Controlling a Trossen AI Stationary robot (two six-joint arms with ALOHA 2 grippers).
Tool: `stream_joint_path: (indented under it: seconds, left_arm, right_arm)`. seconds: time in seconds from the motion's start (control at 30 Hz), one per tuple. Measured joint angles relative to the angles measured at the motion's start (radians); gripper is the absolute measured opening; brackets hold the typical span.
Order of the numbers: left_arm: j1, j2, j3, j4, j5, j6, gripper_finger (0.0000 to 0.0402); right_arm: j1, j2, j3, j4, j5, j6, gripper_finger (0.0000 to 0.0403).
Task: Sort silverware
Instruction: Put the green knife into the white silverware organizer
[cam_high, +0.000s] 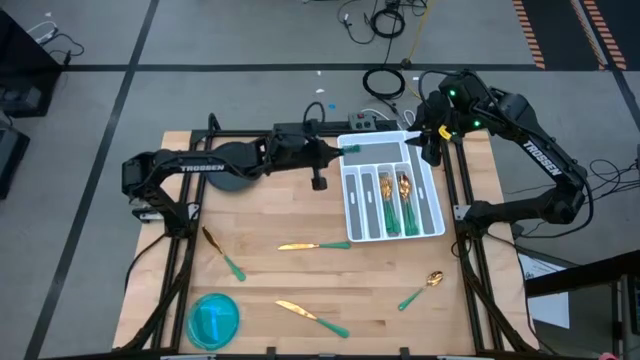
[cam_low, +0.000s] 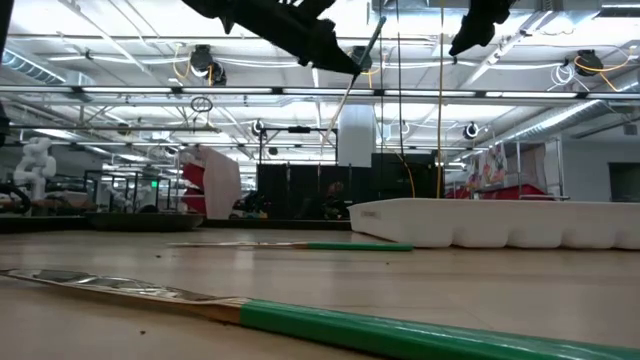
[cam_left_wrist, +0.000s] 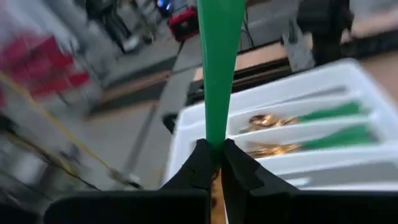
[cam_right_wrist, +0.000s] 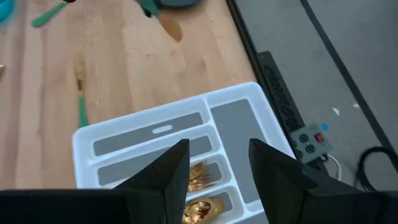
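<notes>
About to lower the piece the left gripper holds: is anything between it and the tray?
Nothing visible. The left gripper holds a green-handled piece above the white tray's far left corner. The right gripper hovers beside the opposite corner, open.

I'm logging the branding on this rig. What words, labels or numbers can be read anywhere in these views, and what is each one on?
"TROSSEN": white letters on the dark left robot arm, high view.
"TROSSEN": white letters on the dark right robot arm, high view, running along the link.
Red signs and banners in the room behind the table, low view: too blurred to read.
The white slotted plastic tray and the grey power strip with its red switch: no readable text.
</notes>
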Motion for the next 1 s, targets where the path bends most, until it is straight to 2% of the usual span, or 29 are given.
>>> stream_joint_path:
  seconds: [0.23, 0.53, 0.83, 1.0]
  left_arm:
    - [-0.006, 0.038, 0.000, 0.000, 0.010, 0.386, 0.0013]
    - [-0.059, 0.112, 0.000, 0.032, 0.055, 0.767, 0.0013]
    - [-0.097, 0.238, 0.001, 0.072, 0.058, 0.976, 0.0013]
    - [-0.109, 0.331, 0.076, 0.077, 0.059, 1.009, 0.0013]
  right_arm:
    - [-0.001, 0.000, 0.000, -0.016, 0.033, 0.015, 0.0160]
    - [-0.001, 0.000, 0.000, -0.015, 0.033, 0.063, 0.0160]
    - [-0.001, 0.000, 0.000, -0.015, 0.031, 0.099, 0.0160]
    - [-0.001, 0.000, 0.000, -0.020, 0.031, 0.112, 0.0160]
